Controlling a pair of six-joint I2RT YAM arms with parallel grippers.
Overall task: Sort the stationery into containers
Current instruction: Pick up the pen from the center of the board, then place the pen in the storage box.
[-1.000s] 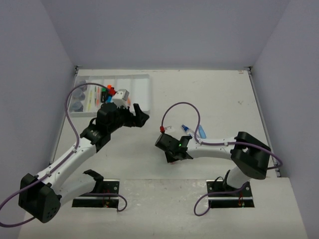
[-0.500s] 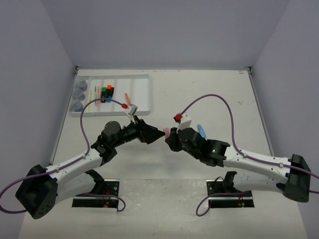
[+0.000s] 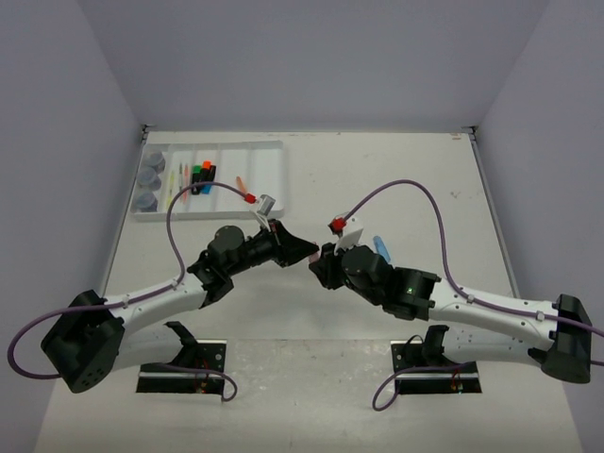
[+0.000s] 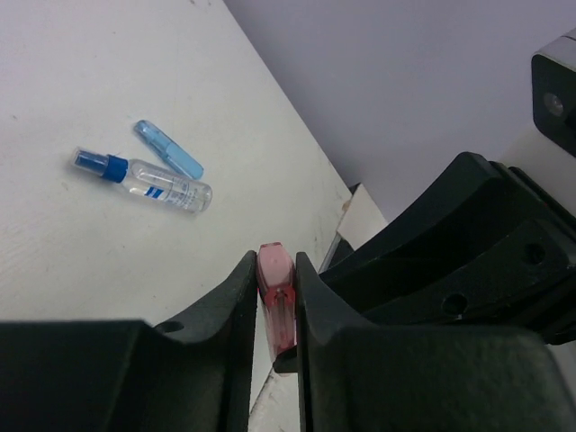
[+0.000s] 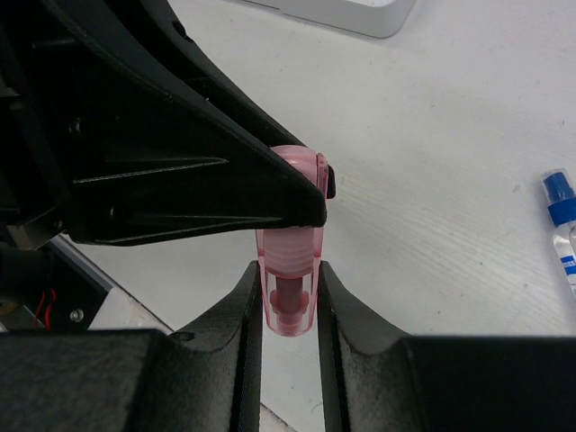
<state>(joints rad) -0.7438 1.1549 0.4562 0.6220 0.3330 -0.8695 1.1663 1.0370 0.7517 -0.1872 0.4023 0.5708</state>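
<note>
Pink translucent eraser (image 3: 311, 256) sits mid-frame in the top view, held between both arms, well apart from the white divided plastic tray (image 3: 269, 170) at upper left. Left wrist: left fingers (image 4: 239, 308) closed against its sides. Right wrist: right fingers (image 5: 251, 315) clamp its near end. Judged light, rigid, slick; grip the flat sides.

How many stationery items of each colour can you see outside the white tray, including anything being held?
Pink piece: 1
Blue piece: 1
Clear bottle with blue cap: 1
Total: 3
</note>
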